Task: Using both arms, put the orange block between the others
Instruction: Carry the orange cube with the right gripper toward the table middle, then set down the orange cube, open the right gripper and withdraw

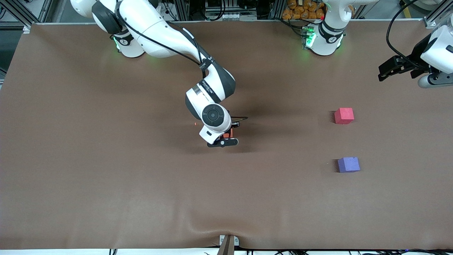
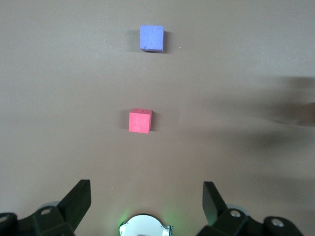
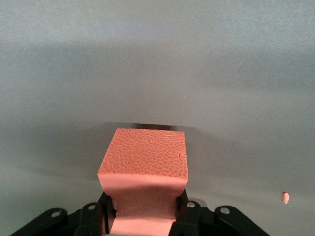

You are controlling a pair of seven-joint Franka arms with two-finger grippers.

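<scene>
A brown table (image 1: 106,177) fills the front view, with a shallow wrinkle seen at its edge nearest the front camera. The right arm (image 1: 166,39) is stretched out over the middle of the table. The left arm (image 1: 437,49) is held back at its own end of the table, waiting.

The right gripper (image 1: 226,138) is seen low over the table's middle, its fingers (image 3: 183,216) pressed shut on the orange block (image 3: 145,160); the foam is pinched in at its lower sides. Whether the block touches the table cannot be told. The left gripper (image 2: 146,196) is held wide open with nothing in it, up in the air over the left arm's end of the table.

The red block (image 1: 344,115) and the purple block (image 1: 348,164) are set well apart from the orange one, toward the left arm's end, the purple one nearer the front camera. Bare table is seen between them, and nothing lies between them and the orange block.

The orange block is a cube, so no long axis is shown; one flat face is turned up, and its gripped sides lie flat against the fingers. A tiny orange crumb (image 3: 285,197) is seen on the table near it.
</scene>
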